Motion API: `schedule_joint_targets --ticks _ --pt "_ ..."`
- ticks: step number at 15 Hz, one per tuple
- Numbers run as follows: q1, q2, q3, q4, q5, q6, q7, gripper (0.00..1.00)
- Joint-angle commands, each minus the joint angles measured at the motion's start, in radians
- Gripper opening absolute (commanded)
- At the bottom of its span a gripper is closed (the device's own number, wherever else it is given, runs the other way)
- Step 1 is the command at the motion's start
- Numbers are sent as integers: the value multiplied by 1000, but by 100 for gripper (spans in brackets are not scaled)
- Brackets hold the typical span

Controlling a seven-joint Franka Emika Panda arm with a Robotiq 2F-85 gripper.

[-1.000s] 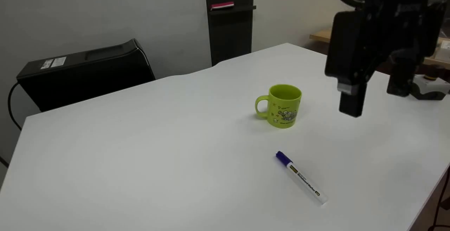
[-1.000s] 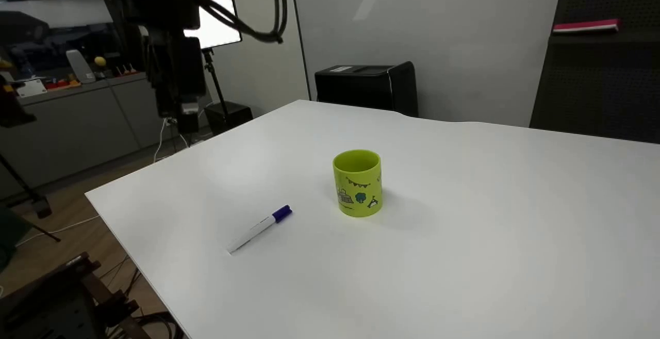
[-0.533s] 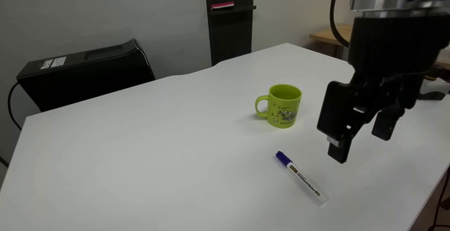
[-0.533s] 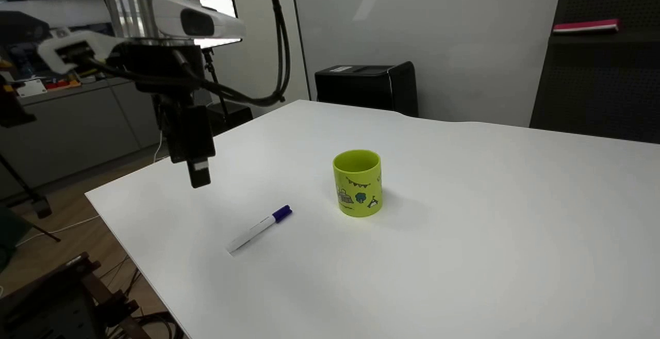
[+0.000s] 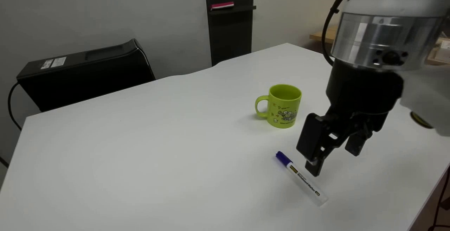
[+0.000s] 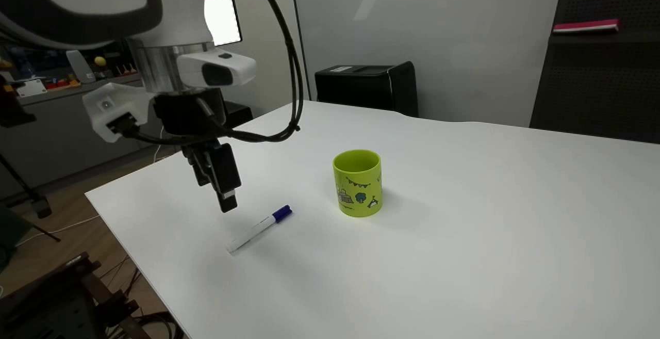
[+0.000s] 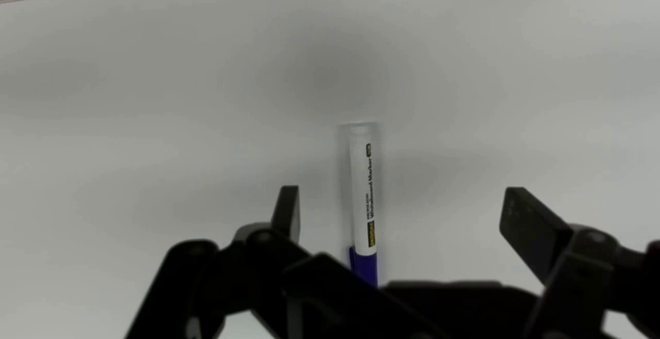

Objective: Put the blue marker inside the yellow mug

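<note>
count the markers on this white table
1: the blue marker lies on the white table, apart from the yellow mug, with the open gripper hanging nearby. No other shows, though the gripper could hide one.

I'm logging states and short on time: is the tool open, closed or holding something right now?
Tool: open, holding nothing; the blue marker lies on the white table below it.

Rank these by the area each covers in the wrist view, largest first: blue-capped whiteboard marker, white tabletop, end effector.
1. White tabletop
2. End effector, looking larger for being near the camera
3. Blue-capped whiteboard marker, its cap partly hidden
</note>
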Motion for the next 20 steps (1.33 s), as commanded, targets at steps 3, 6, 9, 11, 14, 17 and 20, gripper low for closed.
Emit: schedule_joint_targets --ticks 3,6,9,11,14,17,20 --pt "4 203 -62 128 -105 74 42 100" --pt "24 277 -108 175 -151 88 46 100" --pt "66 327 -153 199 -184 106 73 100" --pt "100 347 -181 205 -196 116 93 100" --pt "148 355 -210 201 -196 129 118 100" --pt "183 355 -230 203 -202 125 143 100" --pt "208 356 -248 203 -212 123 163 67"
